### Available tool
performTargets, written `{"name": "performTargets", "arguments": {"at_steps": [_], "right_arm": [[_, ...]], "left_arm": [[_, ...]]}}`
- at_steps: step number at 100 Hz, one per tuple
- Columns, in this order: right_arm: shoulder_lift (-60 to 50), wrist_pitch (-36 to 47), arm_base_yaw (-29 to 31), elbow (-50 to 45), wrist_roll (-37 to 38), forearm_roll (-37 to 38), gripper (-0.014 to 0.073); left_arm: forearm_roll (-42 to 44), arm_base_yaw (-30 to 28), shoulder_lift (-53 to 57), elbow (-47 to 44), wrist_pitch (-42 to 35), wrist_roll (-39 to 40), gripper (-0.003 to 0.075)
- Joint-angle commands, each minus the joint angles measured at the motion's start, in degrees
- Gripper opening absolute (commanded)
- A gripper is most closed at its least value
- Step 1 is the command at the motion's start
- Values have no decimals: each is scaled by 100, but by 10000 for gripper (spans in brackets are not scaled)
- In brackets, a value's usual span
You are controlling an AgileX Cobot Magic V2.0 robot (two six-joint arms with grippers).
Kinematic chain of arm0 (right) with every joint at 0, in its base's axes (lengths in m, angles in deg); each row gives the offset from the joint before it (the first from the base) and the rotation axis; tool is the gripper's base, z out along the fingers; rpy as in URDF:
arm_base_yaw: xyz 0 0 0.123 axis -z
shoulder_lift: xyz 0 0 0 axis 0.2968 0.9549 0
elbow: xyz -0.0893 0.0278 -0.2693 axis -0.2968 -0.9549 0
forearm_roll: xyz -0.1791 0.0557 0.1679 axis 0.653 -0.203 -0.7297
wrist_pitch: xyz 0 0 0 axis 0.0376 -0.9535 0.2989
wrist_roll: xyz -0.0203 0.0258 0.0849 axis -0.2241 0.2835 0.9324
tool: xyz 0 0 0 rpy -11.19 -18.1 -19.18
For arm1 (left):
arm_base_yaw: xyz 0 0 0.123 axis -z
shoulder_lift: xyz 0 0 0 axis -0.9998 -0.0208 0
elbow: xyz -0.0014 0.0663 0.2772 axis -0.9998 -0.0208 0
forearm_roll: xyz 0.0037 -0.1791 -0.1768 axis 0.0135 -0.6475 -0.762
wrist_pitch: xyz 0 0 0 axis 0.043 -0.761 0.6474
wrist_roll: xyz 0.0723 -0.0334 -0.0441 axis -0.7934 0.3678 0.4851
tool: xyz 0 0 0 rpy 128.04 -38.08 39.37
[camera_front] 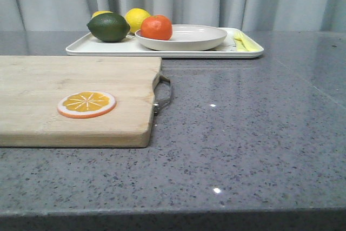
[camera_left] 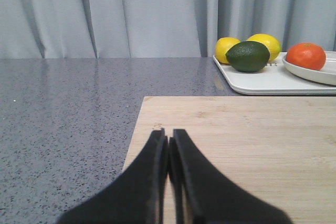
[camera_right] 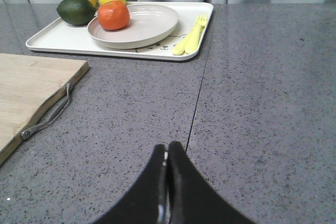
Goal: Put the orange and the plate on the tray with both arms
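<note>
Both pulled back near the counter's front: left gripper (camera_left: pixel 169 153) over the cutting board (camera_front: pixel 70 98), right gripper (camera_right: pixel 167 163) over bare counter (camera_front: pixel 243 144), fingers pressed together on nothing. Farther off, at the back edge, orange (camera_front: pixel 156 27) resting in plate (camera_front: pixel 186 37), plate on tray (camera_front: pixel 108 47). Looks finished; best kept clear, without nudging the tray

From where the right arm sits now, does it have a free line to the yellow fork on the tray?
Probably yes. In the right wrist view only bare countertop lies between the right gripper and the fork, which lies at the tray's near corner, beside the plate. The jaws are shut.
</note>
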Motion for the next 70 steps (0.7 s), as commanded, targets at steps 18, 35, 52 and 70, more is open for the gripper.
{"name": "performTargets", "arguments": {"at_steps": [18, 35, 52, 70], "right_arm": [[60, 445, -6, 126, -61, -80, -66], [60, 468, -6, 78, -61, -11, -66], [60, 524, -1, -183, -61, -18, -66], [60, 969, 44, -564, -56, 129, -66]], "left_arm": [[-52, 8, 174, -127, -484, 26, -19], [-52, 8, 174, -127, -484, 26, -19], [-52, 8, 174, -127, -484, 26, -19], [-52, 8, 174, -127, -484, 26, -19]]}}
